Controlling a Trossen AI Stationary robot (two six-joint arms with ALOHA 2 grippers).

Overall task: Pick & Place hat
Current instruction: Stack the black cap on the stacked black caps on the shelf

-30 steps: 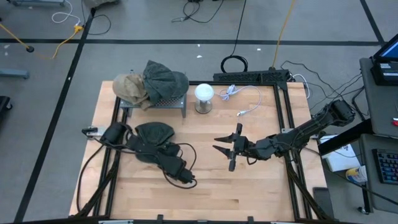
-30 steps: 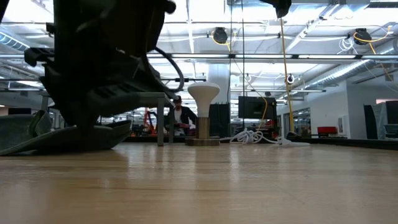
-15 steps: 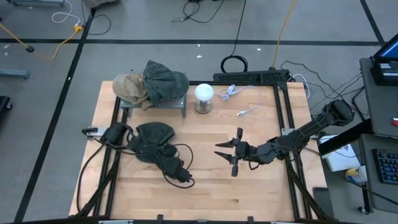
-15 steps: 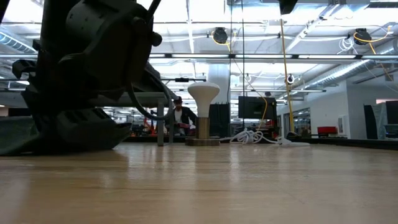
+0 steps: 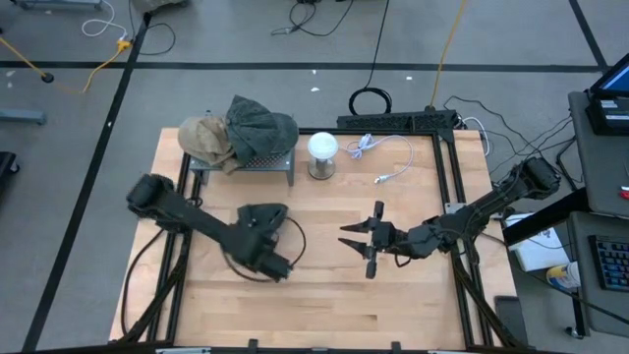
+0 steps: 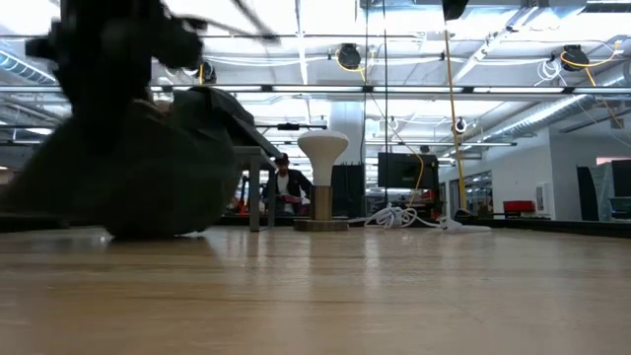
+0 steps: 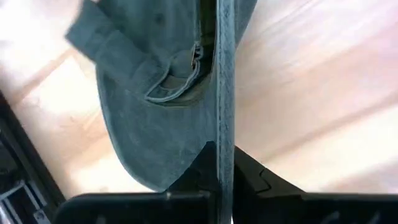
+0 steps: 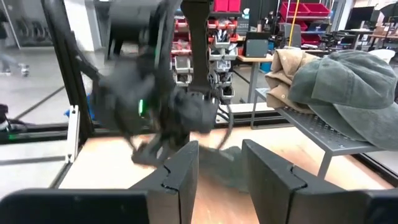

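Note:
A dark green hat [image 5: 261, 216] sits left of the table's middle, and my left gripper [image 5: 267, 258] is shut on it from above. In the left wrist view the hat [image 7: 155, 106] spreads out beyond the fingers, with its strap buckle [image 7: 194, 55] showing. In the low view the hat [image 6: 148, 168] stands bunched up, its lower part down at the table top. My right gripper [image 5: 359, 237] hovers open and level right of the middle, and nothing is between its fingers [image 8: 186, 171]. My left gripper pinches an edge of the hat [image 7: 224, 134] between its two fingers, which slant steeply down from above. The edge runs straight out between the fingers, seen edge-on. The hat hangs below the hold with its lower part [image 6: 148, 229] at the table.
A metal rack [image 5: 246, 162] at the far left carries a tan hat [image 5: 204, 138] and a grey-green hat [image 5: 261, 126]. Beside it stands a white mushroom-shaped lamp [image 5: 322, 149], and a white cable [image 5: 385, 157] lies farther right. Bare wood spreads along the near edge.
My left gripper has shut on the hat and risen a little. The hat, which lay flat, now stands pulled up by its gripped edge and has shifted a little to the right. My right gripper has swung slightly toward the near edge.

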